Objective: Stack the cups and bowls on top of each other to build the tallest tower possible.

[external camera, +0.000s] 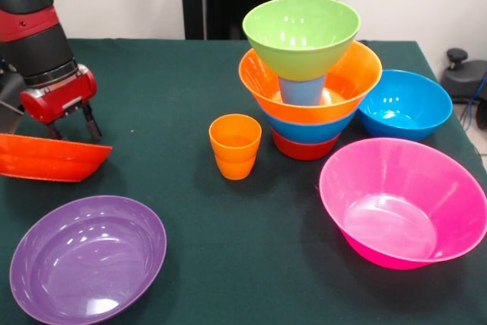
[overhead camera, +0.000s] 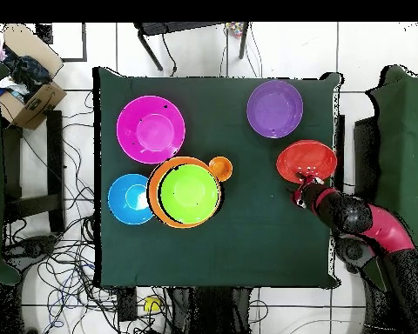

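The tower stands at the table's middle: a red-orange bowl [external camera: 303,148] at the bottom, a blue bowl [external camera: 308,129], an orange bowl [external camera: 346,81], a light blue cup [external camera: 301,90] standing in it, and a lime green bowl [external camera: 301,32] on top. From overhead the green bowl [overhead camera: 190,193] hides most of the tower. One orange cup stands beside the tower. My gripper [external camera: 72,137] is at the far left, open at the rim of a second red-orange bowl [external camera: 46,159], which is steeply tilted. Both also show in the overhead view, the gripper [overhead camera: 301,183] and the bowl [overhead camera: 306,160].
A purple bowl [external camera: 87,260] sits near the front left, just below the tilted bowl. A large pink bowl [external camera: 403,203] is at the front right and a loose blue bowl [external camera: 405,104] lies right of the tower. Chairs and cables surround the table [overhead camera: 247,243].
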Motion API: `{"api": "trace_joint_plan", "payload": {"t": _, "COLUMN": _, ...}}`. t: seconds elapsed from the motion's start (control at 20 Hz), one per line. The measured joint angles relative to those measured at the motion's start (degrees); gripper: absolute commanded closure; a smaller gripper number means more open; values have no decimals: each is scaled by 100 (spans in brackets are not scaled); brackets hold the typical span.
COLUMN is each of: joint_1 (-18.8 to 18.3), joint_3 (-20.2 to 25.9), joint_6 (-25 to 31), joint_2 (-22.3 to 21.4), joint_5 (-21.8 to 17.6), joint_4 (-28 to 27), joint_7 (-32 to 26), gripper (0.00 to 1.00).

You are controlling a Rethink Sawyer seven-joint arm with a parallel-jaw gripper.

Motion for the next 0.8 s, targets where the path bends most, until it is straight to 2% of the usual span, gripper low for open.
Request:
{"api": "trace_joint_plan", "payload": {"t": 0.5, "joint_1": 113, "joint_3": -79, "joint_6": -18, "joint_2": -384, "joint_5": 5, "joint_4": 4, "joint_7": 0, "gripper": 0}}
{"api": "trace_joint_plan", "payload": {"t": 0.8, "joint_1": 129, "joint_3": -87, "joint_6": -18, "joint_2": -869, "joint_5": 74, "joint_4": 6, "joint_7": 0, "gripper": 0}}
